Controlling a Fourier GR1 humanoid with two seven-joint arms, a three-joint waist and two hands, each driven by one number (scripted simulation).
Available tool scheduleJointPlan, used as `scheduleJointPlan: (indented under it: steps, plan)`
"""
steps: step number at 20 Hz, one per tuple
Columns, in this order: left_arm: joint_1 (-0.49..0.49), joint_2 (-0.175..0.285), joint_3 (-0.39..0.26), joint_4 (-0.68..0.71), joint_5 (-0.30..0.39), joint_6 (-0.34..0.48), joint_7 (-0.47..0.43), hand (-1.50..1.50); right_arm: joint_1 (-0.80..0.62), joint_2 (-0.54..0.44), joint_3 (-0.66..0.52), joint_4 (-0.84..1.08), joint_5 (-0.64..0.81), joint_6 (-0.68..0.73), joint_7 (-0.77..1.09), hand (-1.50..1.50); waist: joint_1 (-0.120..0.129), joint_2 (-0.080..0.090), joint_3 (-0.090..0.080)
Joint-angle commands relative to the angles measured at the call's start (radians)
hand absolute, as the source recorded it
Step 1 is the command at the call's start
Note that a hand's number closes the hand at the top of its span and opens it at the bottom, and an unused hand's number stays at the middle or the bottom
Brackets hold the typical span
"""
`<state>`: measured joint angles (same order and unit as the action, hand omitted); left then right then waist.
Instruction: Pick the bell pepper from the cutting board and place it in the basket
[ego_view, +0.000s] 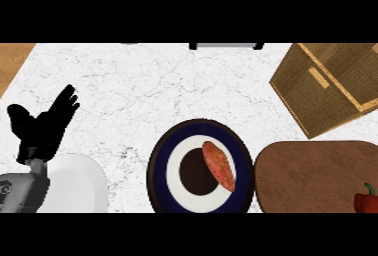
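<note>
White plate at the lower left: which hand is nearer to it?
Left. The left hand rests open, fingers up, at the upper-left rim of the white plate. The right hand shows nowhere in the head view, so it is farther off.

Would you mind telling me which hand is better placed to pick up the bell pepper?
Probably the right hand, though it is out of view: the bell pepper and basket both lie at the right, while the left hand rests far left, beyond the blue plate.
</note>
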<state>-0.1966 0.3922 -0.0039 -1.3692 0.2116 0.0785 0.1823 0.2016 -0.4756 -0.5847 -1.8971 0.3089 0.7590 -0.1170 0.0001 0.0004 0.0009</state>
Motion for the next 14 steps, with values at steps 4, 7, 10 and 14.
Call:
scheduleJointPlan:
  steps: [4,7,10,14]
  plan:
    - [0.013,-0.012,0.027,-0.038,0.001,-0.033,0.028,0.00,-0.014,-0.004,0.116,0.144,0.214,-0.071,-0.081,-1.50,0.001,-0.001,-0.001]
    - [0.014,-0.002,0.057,0.045,-0.013,-0.071,-0.045,0.00,0.047,-0.004,0.138,0.173,0.276,-0.108,-0.181,-1.50,-0.004,-0.001,-0.001]
    - [-0.025,-0.057,0.047,0.056,-0.063,-0.021,-0.028,0.00,-0.015,0.004,0.158,0.219,0.317,-0.123,-0.159,-1.50,-0.003,0.000,-0.001]
    - [-0.011,-0.049,0.076,0.022,-0.058,-0.073,0.020,0.00,0.000,0.029,0.154,0.221,0.340,-0.134,-0.192,-1.50,-0.004,-0.001,-0.001]
